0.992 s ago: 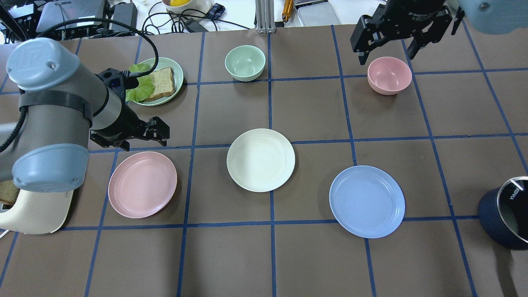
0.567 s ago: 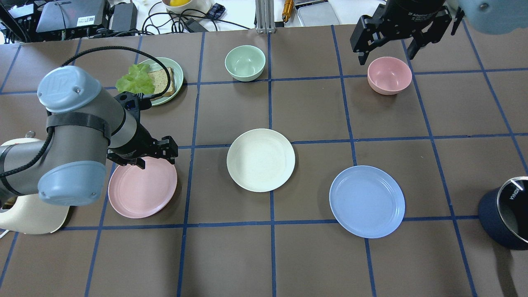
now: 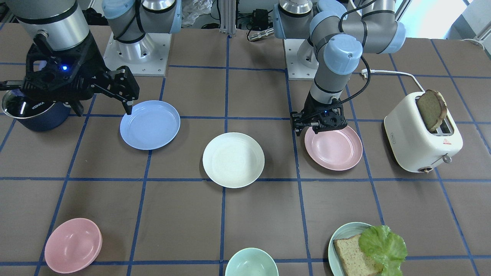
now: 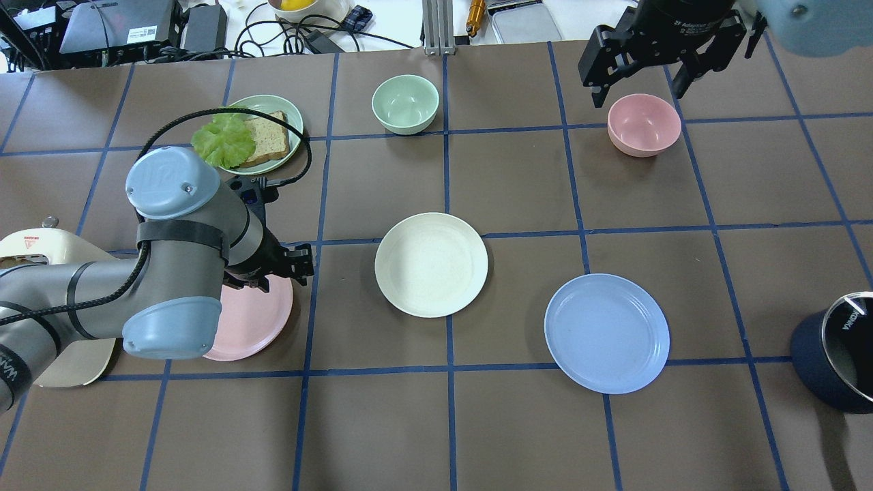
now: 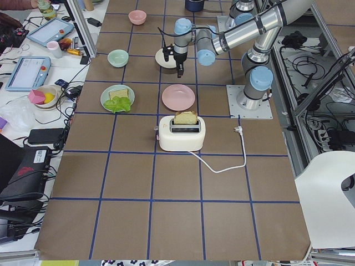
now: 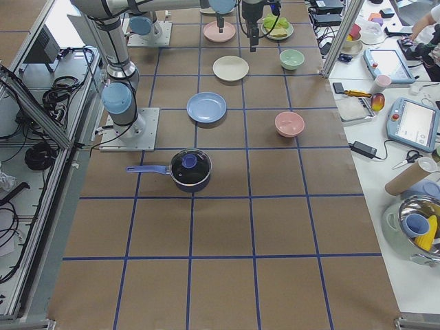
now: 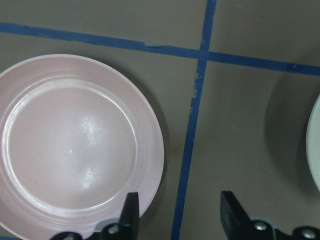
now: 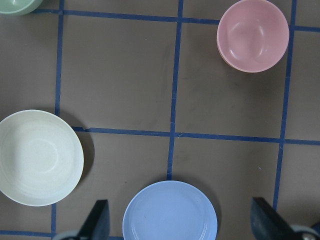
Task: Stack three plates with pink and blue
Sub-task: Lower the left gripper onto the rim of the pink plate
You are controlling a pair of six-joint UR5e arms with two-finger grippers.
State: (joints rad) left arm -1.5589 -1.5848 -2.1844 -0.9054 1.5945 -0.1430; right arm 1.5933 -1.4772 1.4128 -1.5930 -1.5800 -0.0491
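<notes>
The white brand word KONKA is showing on the lid rim of the dark blue metal saucepan [image 3: 43,119], at the front-facing view's left edge and the overhead view's right edge. A small red triangular warning sign is showing on the cream-white plastic toaster [image 3: 416,143], right of centre. White lettering on the right gripper [image 4: 638,97], upper right overhead, is appearing too small to read.

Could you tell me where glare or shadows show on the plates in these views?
Left wrist view: soft glare patches on the pink plate, a dark shadow beside the cream plate at the right border. Right wrist view: blue plate evenly lit, sharp. Front-facing view: top right corner washed out.
</notes>
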